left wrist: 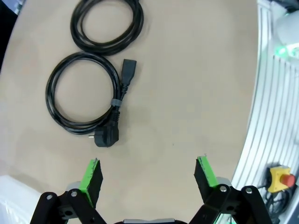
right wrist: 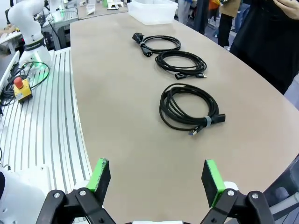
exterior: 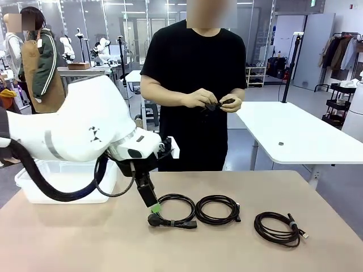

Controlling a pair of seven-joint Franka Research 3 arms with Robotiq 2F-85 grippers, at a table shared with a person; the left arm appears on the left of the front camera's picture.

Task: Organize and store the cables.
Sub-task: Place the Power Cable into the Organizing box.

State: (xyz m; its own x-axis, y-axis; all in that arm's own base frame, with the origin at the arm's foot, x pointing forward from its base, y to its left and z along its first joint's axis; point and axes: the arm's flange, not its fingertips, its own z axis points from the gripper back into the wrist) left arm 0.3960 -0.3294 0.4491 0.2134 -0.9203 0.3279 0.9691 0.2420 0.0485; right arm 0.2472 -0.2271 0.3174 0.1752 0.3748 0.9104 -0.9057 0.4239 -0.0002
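A wide beige worktop (exterior: 85, 243) carries three black cables, each wound in a round coil, laid in a row from its middle towards the right edge. The white left robot arm (exterior: 79, 133) reaches in over a white plastic bin (exterior: 68, 181) standing at the far left corner. Across the far edge, a person in a black T-shirt (exterior: 193, 68) holds a small dark item in both hands (exterior: 198, 99). The left gripper (left wrist: 147, 163), its green-padded fingers spread and empty, hangs just beside the leftmost coil with a power plug (left wrist: 115, 105). The middle coil (exterior: 235, 208) lies next along. The right gripper (right wrist: 156, 164), also spread and empty, hangs near the robot-side edge, with the rightmost taped coil (right wrist: 205, 122) well ahead of it.
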